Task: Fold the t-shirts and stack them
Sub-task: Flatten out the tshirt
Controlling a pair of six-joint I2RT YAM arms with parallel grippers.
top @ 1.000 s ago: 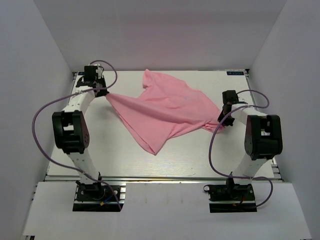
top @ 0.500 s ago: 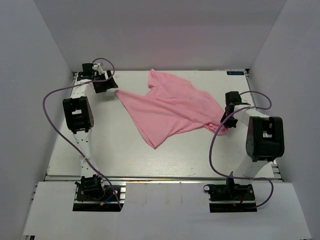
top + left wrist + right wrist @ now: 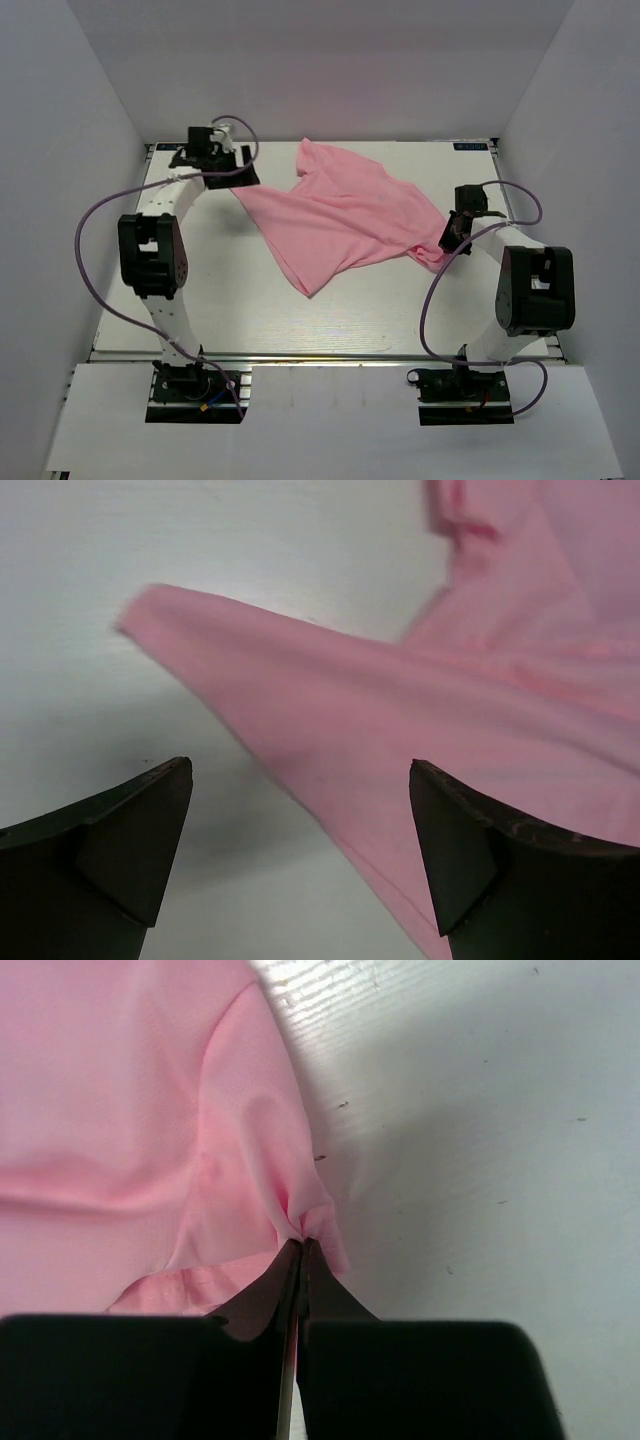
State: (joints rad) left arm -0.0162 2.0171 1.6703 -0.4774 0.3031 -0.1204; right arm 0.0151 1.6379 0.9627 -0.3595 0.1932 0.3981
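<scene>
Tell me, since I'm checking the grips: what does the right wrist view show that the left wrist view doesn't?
Only the right wrist view: the right hand shut, pinching a gathered bit of the t-shirt between its tips. Only the left wrist view: the left hand open, fingers wide apart, holding nothing, with a pointed corner of the cloth lying ahead of it. Both: the pink t-shirt on the white table.
</scene>
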